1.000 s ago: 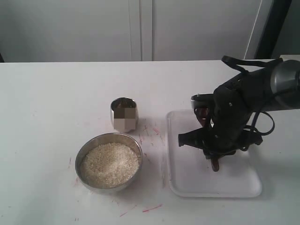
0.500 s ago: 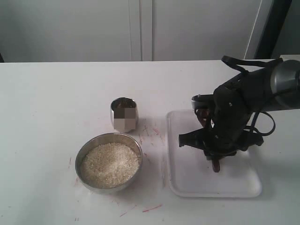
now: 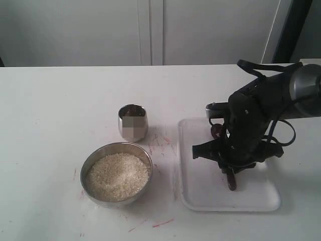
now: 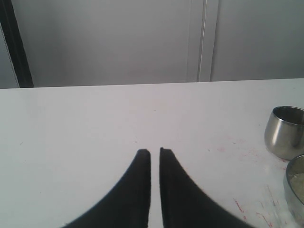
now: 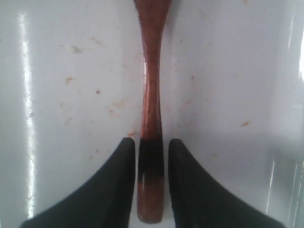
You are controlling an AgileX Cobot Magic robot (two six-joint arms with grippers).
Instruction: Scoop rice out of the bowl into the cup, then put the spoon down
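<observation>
Over the last second the right gripper (image 5: 152,142) and the spoon (image 3: 231,182) have crept a little toward the near edge of the white tray (image 3: 200,196). The spoon's scoop now peeks out more clearly on the far side of the arm, while nothing else on the table (image 3: 60,110) has moved. The bowl (image 3: 117,144) sits near and left with its rice (image 3: 118,176) lying below the rim, and the cup (image 3: 133,123) stands just beyond it; its contents cannot be seen. The right jaws are opening, which suggests the scooping is over and this is the setting-down of the spoon; the spoon is low over the tray and may be resting on it. In the right wrist view the jaws are open a little wider than the handle, one finger on each side near its end, apparently letting it go. The left gripper (image 4: 155,152) hangs over bare table left of the cup, its jaws nearly together with only a thin slit between, holding nothing.
</observation>
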